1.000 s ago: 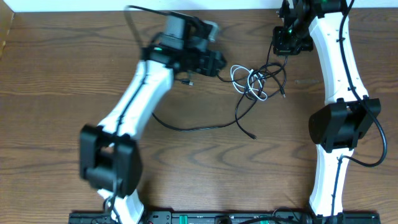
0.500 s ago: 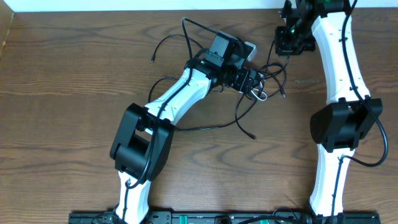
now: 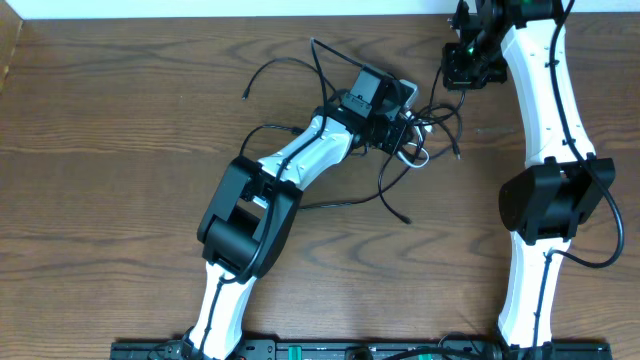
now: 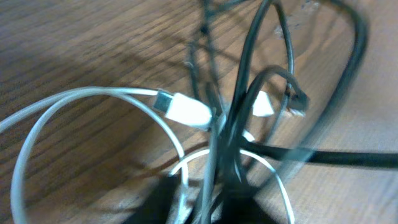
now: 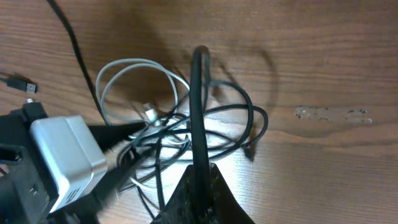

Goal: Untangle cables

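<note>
- Here, overhead: the tangle of thin black cables and one thin white cable (image 3: 420,128) lies on the brown wooden bench (image 3: 100,200) towards its far edge, between the two arms; the left fingers (image 3: 400,132) reach into the knot's left side; the right fingers (image 3: 455,82) sit at its far right corner; any pull should go gently apart, left against right.
- Left wrist: the white cable (image 4: 93,96) loops wide, its white plug (image 4: 186,109) lying against crossing black strands (image 4: 249,118); strands run down towards the left fingers, but blur hides whether they are clamped, so I cannot tell; better to take a single strand than the whole bundle.
- Right wrist: the right fingers (image 5: 199,193) are closed tight on one black cable (image 5: 199,93) running straight from them into the knot; they should hold firm as an anchor and lift little, so the loops loosen rather than cinch.
</note>
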Robot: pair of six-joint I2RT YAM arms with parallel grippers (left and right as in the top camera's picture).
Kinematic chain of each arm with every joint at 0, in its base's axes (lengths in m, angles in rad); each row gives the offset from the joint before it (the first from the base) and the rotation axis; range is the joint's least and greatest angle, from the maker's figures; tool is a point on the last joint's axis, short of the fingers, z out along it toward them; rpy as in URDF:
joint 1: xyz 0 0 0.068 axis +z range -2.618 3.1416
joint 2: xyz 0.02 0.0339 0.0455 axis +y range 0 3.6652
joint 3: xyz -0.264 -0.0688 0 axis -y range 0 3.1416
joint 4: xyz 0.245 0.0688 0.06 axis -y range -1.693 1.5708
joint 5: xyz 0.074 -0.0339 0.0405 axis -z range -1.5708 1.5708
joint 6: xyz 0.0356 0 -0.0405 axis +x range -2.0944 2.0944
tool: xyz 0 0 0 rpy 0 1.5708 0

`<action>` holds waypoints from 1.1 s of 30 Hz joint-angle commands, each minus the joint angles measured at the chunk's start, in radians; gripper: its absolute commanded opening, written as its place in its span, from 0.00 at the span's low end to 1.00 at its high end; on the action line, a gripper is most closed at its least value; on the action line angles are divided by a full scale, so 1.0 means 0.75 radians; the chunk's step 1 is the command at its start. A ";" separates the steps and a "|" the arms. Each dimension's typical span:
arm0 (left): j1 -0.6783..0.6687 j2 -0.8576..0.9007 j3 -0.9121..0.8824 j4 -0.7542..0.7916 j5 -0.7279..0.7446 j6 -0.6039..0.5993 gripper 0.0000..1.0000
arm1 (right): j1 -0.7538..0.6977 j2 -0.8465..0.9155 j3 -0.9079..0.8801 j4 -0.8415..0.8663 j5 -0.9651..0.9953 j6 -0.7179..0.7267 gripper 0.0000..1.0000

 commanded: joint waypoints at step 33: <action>0.762 -1.079 0.026 -0.221 -0.026 -0.193 0.08 | -0.346 -0.040 -0.457 0.184 0.107 0.078 0.01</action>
